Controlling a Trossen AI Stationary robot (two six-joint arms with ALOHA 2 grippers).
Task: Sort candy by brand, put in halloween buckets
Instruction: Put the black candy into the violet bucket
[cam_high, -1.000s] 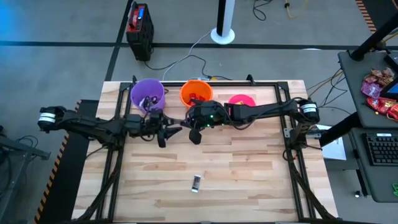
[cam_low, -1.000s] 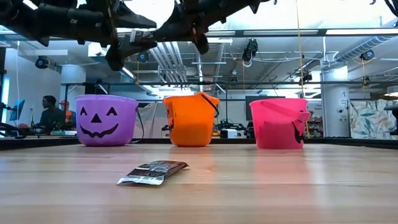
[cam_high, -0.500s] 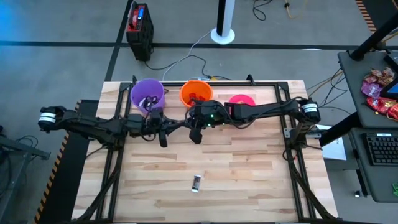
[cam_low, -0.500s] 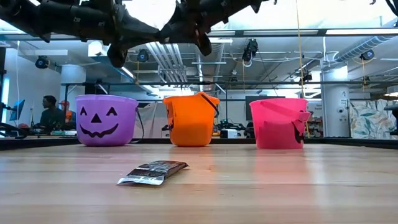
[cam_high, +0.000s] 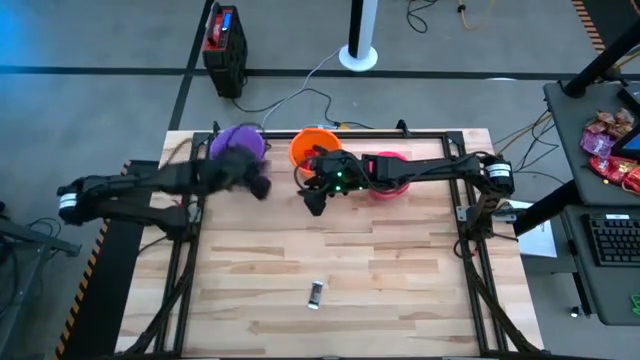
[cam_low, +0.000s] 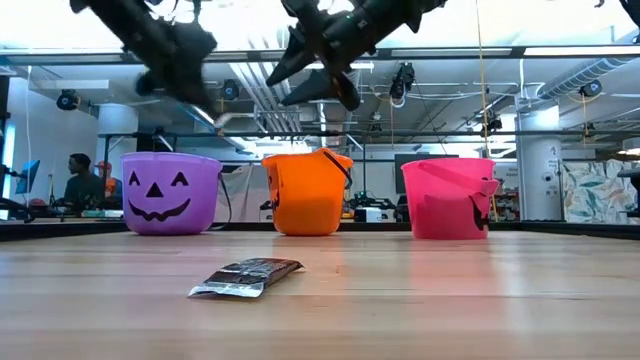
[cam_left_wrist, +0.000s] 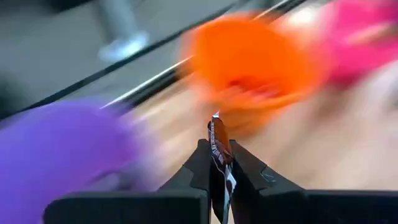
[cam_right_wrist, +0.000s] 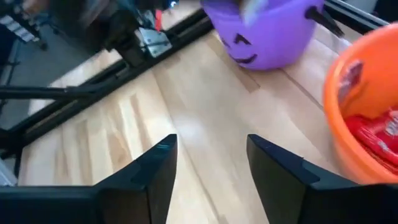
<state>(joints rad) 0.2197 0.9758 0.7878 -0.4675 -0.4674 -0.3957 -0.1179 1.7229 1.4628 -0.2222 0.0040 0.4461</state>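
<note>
Candy bar (cam_left_wrist: 219, 149) (dark) — upright, lengthwise between left pincer (cam_left_wrist: 217, 163) fingers.

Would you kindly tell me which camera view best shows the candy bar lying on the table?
The low view: the dark-wrapped candy bar lies close and side-on, alone on the table. The high view shows it only as a tiny piece. Neither wrist view shows it.

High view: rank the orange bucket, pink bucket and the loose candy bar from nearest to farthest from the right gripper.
From the right gripper:
1. Orange bucket, just behind it.
2. Pink bucket, off to its right.
3. Dark candy bar, alone at the table's front.
</note>
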